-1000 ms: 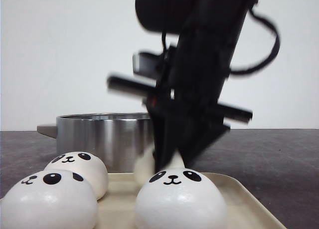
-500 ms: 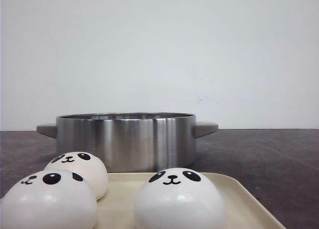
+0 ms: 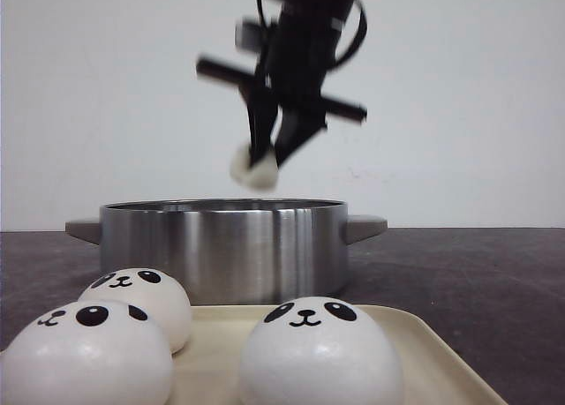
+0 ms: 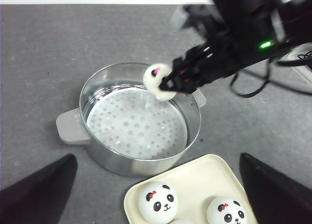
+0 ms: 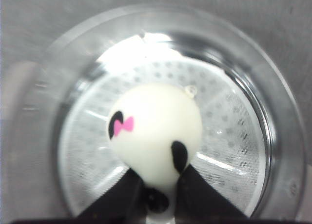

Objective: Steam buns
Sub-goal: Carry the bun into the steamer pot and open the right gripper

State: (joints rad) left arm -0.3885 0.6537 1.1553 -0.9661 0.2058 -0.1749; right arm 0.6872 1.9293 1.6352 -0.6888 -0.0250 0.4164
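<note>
My right gripper [image 3: 267,162] is shut on a white panda bun [image 3: 252,168] and holds it in the air above the steel steamer pot [image 3: 221,246]. In the right wrist view the bun [image 5: 156,131] is pinched between my black fingers [image 5: 202,199], over the pot's perforated floor [image 5: 234,141]. The left wrist view shows the held bun [image 4: 157,80] above the far side of the pot [image 4: 85,94]. Three more panda buns [image 3: 320,352] [image 3: 84,356] [image 3: 141,299] sit on a cream tray [image 3: 424,343]. My left gripper [image 4: 157,158] is open and empty, high above the tray.
The tray [image 4: 202,177] lies right in front of the pot on a dark grey table [image 4: 44,48]. The pot has grey handles on both sides [image 3: 364,227] [image 3: 84,230]. A black cable [image 4: 253,90] hangs from the right arm.
Earlier the right gripper was down at the tray on a bun. It then left the front view, and it now holds the bun above the pot.
</note>
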